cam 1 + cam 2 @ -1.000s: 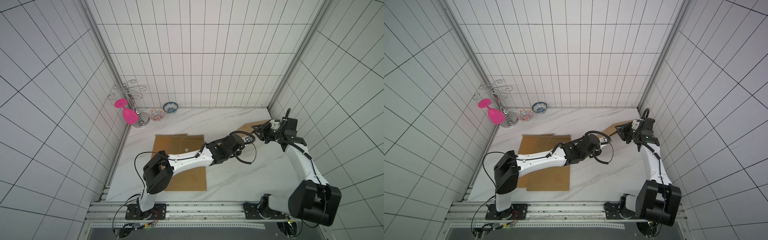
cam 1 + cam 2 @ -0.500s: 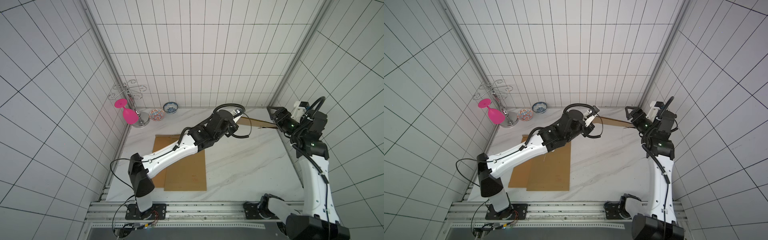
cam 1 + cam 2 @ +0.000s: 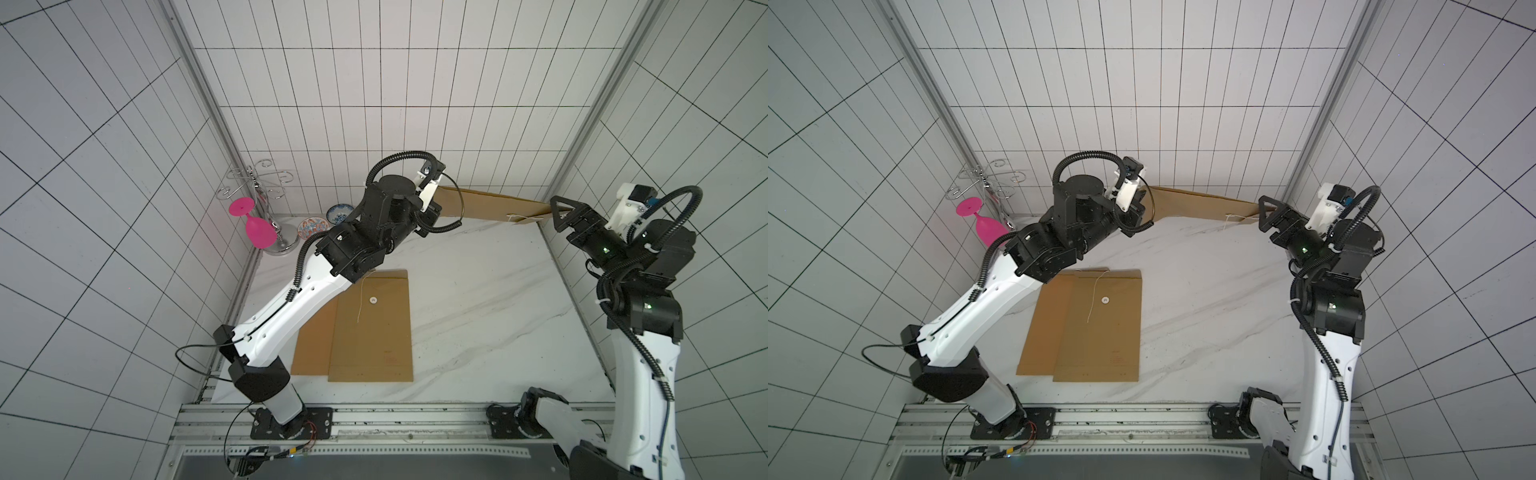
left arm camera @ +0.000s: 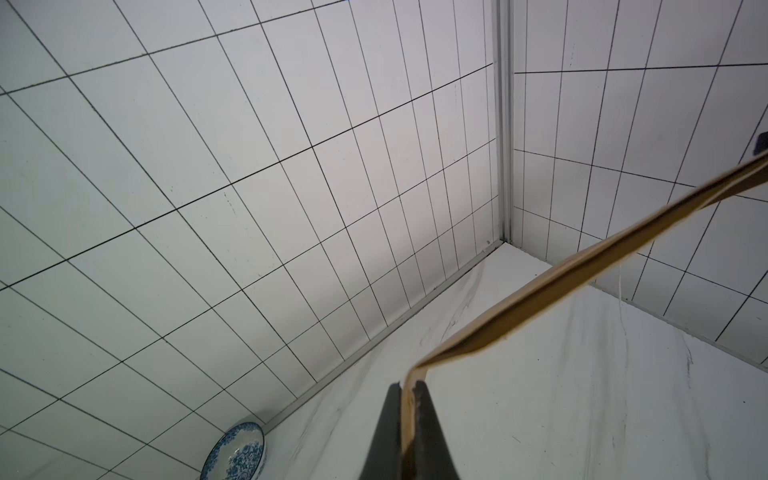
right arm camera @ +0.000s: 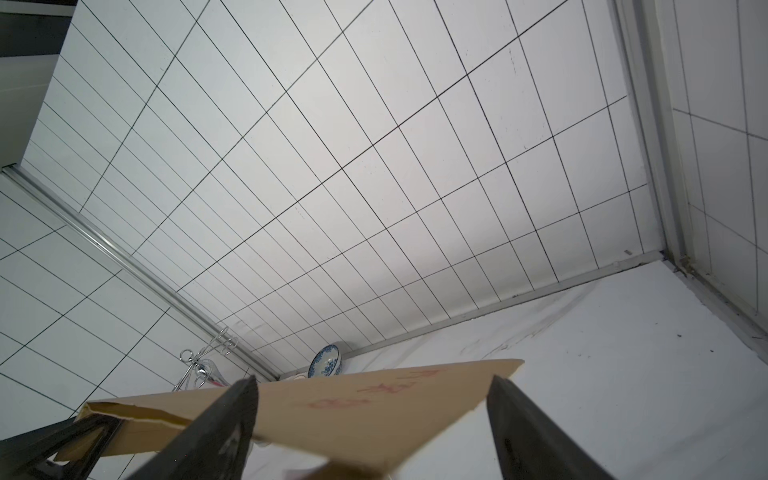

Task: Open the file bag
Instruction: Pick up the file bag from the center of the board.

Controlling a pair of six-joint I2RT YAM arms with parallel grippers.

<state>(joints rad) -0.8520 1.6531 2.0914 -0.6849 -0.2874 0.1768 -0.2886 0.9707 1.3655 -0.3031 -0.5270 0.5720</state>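
file bag (image 3: 490,203) swung up high by the back wall (image 3: 374,124) since a second ago | left jaws stayed pinched on its edge | right jaws sprang wide, letting go

The file bag (image 3: 490,204) is seen as matt brown paper, the table (image 3: 478,299) as smooth, veined, marble-look stone, the rack (image 3: 260,197) as shiny chromed wire, the bowl (image 3: 340,212) as glazed ceramic.
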